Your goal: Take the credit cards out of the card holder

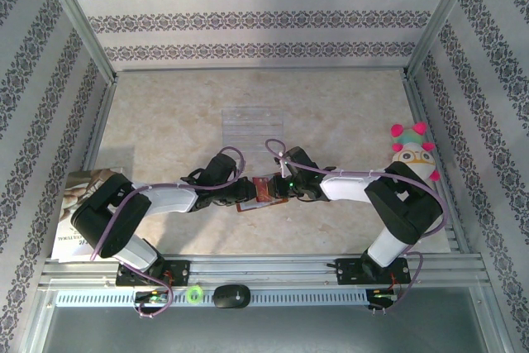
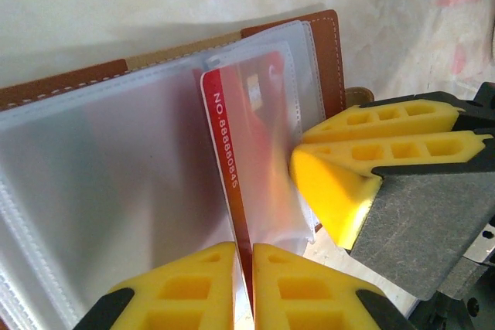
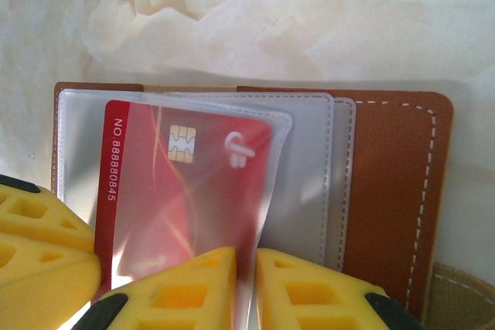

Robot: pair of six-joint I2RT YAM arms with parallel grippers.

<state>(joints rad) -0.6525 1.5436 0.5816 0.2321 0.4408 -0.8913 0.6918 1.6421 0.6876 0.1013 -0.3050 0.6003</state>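
Observation:
The brown card holder (image 1: 258, 196) lies open at the table's middle, its clear sleeves (image 2: 116, 160) fanned out. A red credit card (image 2: 247, 113) with white numbers sticks partly out of one sleeve. My left gripper (image 2: 244, 251) is slightly open around that card's exposed edge. From the other side, my right gripper (image 3: 246, 259) is slightly open around the edge of the sleeve (image 3: 302, 183) that holds the red card (image 3: 170, 183). Brown leather (image 3: 394, 191) shows to the right of the sleeves. The two grippers meet over the holder, left gripper (image 1: 244, 188) and right gripper (image 1: 281, 189). The black card is hidden.
A clear ridged plastic tray (image 1: 254, 126) lies just beyond the holder. A soft toy (image 1: 412, 155) stands at the right edge and a book (image 1: 74, 204) lies at the left edge. Patterned walls close in three sides.

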